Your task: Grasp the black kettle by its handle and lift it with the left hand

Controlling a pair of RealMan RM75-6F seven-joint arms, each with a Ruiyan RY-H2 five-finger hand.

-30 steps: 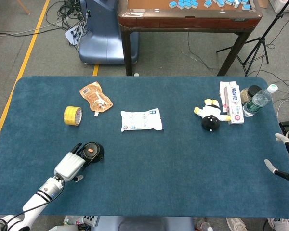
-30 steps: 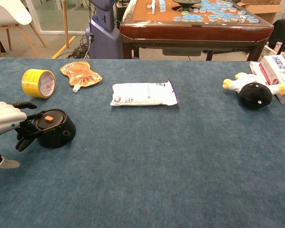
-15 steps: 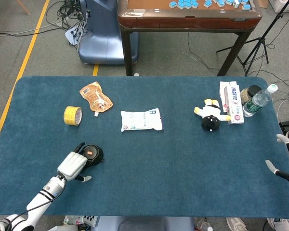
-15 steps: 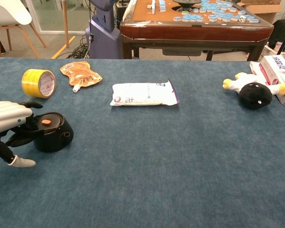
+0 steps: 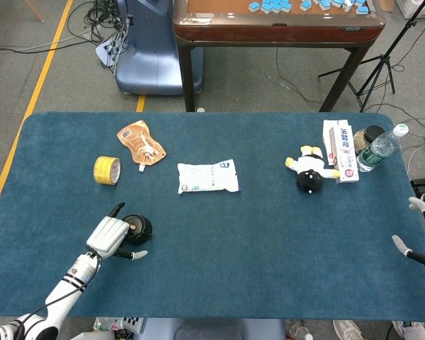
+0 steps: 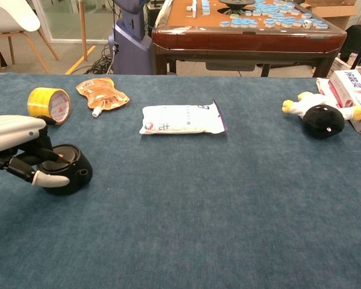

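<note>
Left hand (image 6: 18, 150) seemingly around kettle (image 6: 72, 171).

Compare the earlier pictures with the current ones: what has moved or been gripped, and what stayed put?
The left hand has moved forward over the black kettle, its fingers now curling around it from the side. The kettle sits on the table, not lifted. The right hand, tape, pouches and plush toy stayed put.

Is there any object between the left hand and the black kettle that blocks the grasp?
No, nothing visible does. The left hand is already at the black kettle, with its fingers curled over the kettle's top.
</note>
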